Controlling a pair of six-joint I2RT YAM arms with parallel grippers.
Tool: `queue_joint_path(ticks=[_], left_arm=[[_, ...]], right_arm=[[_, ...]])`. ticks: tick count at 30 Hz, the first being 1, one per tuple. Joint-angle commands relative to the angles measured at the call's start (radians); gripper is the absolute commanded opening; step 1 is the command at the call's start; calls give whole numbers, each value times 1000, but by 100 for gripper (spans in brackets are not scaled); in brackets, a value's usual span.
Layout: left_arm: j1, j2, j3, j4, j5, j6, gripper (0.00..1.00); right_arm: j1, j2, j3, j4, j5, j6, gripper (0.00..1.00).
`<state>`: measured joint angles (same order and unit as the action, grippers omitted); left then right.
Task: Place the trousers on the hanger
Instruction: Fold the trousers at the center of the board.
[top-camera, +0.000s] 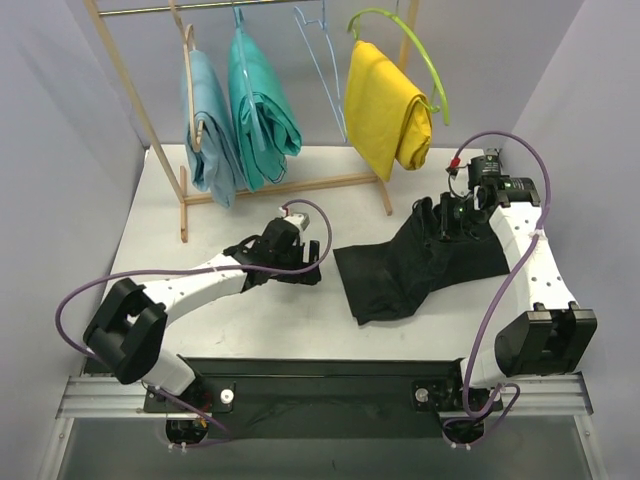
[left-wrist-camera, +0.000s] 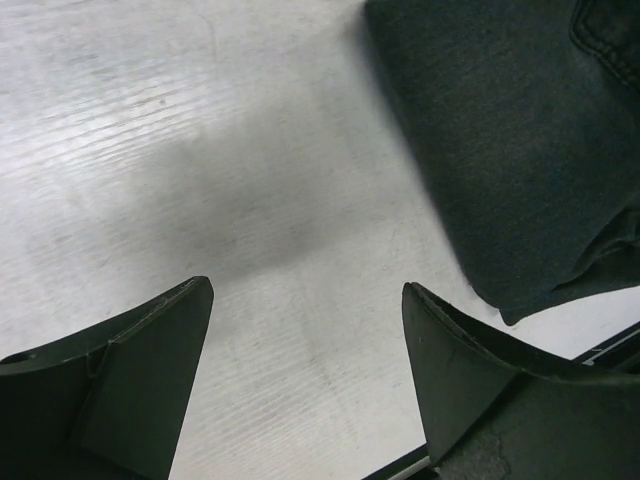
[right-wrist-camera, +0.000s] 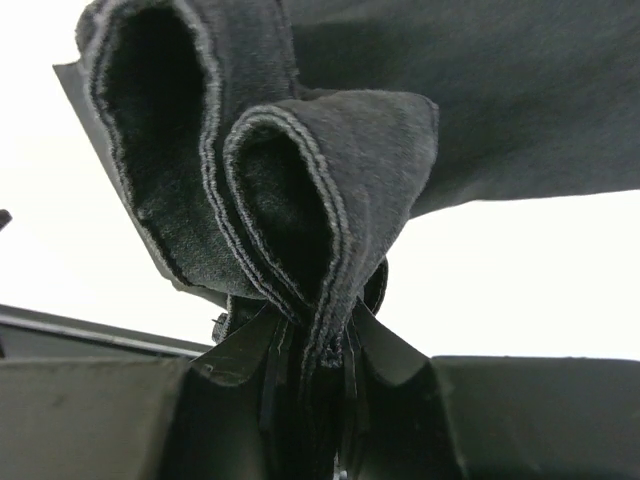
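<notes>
Early stage: the black trousers (top-camera: 420, 265) lie in a folded heap right of centre on the white table (top-camera: 200, 220), none of them over the light-blue wire hanger (top-camera: 325, 60), which hangs bare on the wooden rack (top-camera: 290, 188) at the frame's top. The right gripper (right-wrist-camera: 310, 345) is clamped on a bunched fold at the trousers' upper right edge, so the pick-up looks begun. The left gripper (left-wrist-camera: 307, 290) is spread wide and holds nothing, over bare table just left of the trousers. Left to do: lift, carry, drape over the hanger's bar. No bins here; the rack alone holds things: a pale blue garment (top-camera: 210, 130), teal trousers (top-camera: 262, 110) and yellow trousers (top-camera: 385, 105) on other hangers
</notes>
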<state>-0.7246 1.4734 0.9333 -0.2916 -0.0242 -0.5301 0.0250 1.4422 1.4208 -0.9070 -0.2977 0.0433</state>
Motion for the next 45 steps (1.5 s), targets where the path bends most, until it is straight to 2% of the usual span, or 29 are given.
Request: queue_joint_path(ticks=[1,12,22,23,24,26,27,29,30,34,37,40,43,45], left_arm=[[5,59,32,163,147,1,86],[2,280,78,411,351,-123,81],[-13,408,110,508,383,-195,78],[-16,422,122,512,388,-196,76],[-19,436,145,513,404,-197,67],[-21,478,162,531,424,-211,57],[-21,487,168,540,441,-218,40],[-12,505,173,552,457,-237,19],[-7,502,174,542,452,-235,2],[53,426,116,465,423,-223,0],[143,333,61,395,417,-232,0],[235,244,4,297,437,-188,0],[331,151,-27,30,400,-102,0],[378,107,-51,-61,348,-50,0]], right_arm=[[-10,-8,55,77,77,-31,0],[-14,7,6,102,35,1,0],[-13,-19,-34,125,-3,24,0],[-14,-20,-33,125,-3,26,0],[-14,-22,-34,125,-3,29,0],[-13,-26,-37,128,-12,36,0],[-13,-29,-40,128,-15,41,0],[-13,-32,-45,132,-29,49,0],[-13,-34,-46,132,-32,52,0],[1,-45,-51,134,-58,90,0],[65,-51,-56,143,-48,119,0],[186,-40,-56,151,9,148,0],[280,-11,-48,177,3,211,0],[346,6,-37,189,9,246,0]])
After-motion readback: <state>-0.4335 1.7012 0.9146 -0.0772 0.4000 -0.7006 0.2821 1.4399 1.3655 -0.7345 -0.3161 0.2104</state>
